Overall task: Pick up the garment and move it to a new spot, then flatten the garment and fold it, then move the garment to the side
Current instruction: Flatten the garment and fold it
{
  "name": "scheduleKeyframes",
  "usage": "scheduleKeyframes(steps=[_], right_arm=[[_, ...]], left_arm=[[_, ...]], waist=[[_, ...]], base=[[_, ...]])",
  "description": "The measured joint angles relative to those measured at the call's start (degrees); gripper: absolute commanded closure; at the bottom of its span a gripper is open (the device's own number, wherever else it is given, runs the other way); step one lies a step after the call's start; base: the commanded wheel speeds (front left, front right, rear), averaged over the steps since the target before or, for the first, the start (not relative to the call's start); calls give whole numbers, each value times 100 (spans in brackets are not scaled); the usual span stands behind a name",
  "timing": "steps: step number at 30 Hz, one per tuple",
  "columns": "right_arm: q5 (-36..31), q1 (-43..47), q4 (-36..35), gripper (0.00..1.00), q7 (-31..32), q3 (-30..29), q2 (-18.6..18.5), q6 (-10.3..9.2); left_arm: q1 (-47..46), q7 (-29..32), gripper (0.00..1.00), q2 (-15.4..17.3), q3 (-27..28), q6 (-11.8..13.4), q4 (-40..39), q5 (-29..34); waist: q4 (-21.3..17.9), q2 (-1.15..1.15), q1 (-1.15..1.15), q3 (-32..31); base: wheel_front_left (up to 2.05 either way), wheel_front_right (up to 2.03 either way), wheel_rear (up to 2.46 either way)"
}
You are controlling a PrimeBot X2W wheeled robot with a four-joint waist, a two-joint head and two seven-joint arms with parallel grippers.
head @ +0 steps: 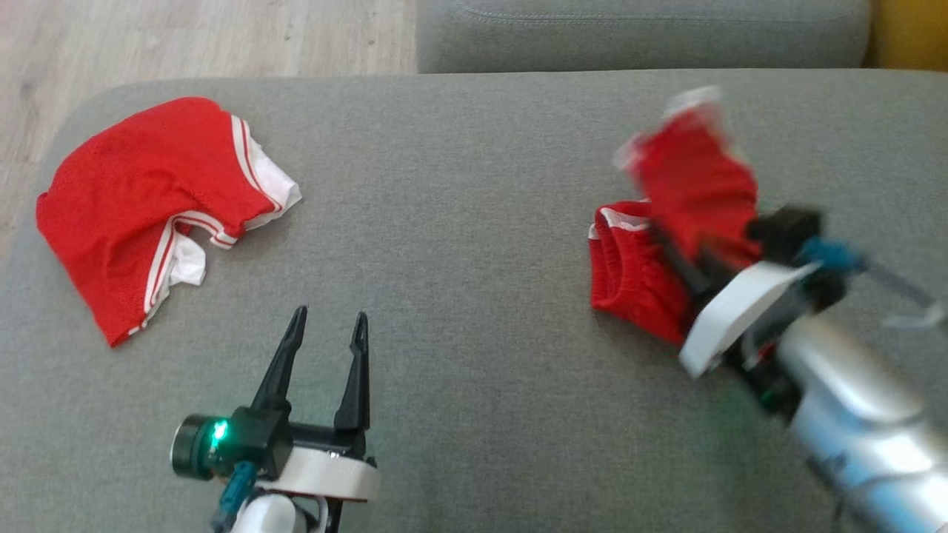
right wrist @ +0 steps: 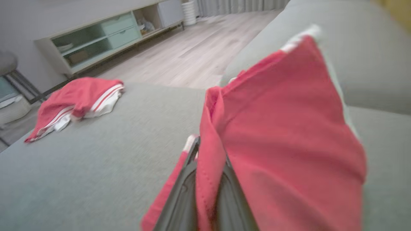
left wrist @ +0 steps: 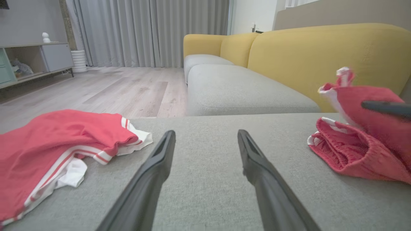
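A red garment [head: 689, 185] with white trim is lifted in part off the grey cushion [head: 474, 222] at the right, its lower folds still resting there. My right gripper [head: 678, 259] is shut on its cloth, which drapes over the fingers [right wrist: 179, 192] in the right wrist view, where the garment [right wrist: 282, 128] hangs blurred. In the left wrist view the same garment [left wrist: 353, 150] sits at the right edge. My left gripper [head: 329, 314] stands open low on the cushion with nothing between its fingers [left wrist: 154, 173].
A second red garment [head: 148, 200] with white stripes lies crumpled at the cushion's left end [left wrist: 54, 138]. Another grey cushion [head: 637, 33] lies beyond, with a yellow sofa back [left wrist: 321, 54] and wood floor [head: 185, 37] at the far left.
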Motion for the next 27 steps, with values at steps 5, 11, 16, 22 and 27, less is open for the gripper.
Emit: scheduleKeyframes(steps=[5,11,16,22,27], right_arm=[[-141,414,31,0,-114,-68,388,0],[-428,908,-1,0,-594,-814,498,0],[-735,1444,2,0,-725,-1666,548,0],[-1120,1679,24,100,-725,-2016,800,0],[-1543,1252,673,100,-720,-2081,946,0]], left_arm=[[49,0,0,-4,3,-24,12,0],[155,0,0,-9,65,-23,12,-1],[407,0,0,-11,142,-21,-8,-3],[511,0,0,-11,133,-23,-21,-9],[510,0,0,-11,42,-24,-24,-9]], waist=[[84,0,0,-9],[43,0,0,-191],[-82,0,0,-430],[-46,0,-1,-583],[168,0,0,-524]], base=[[0,0,0],[0,0,0],[0,0,0],[0,0,0],[0,0,0]])
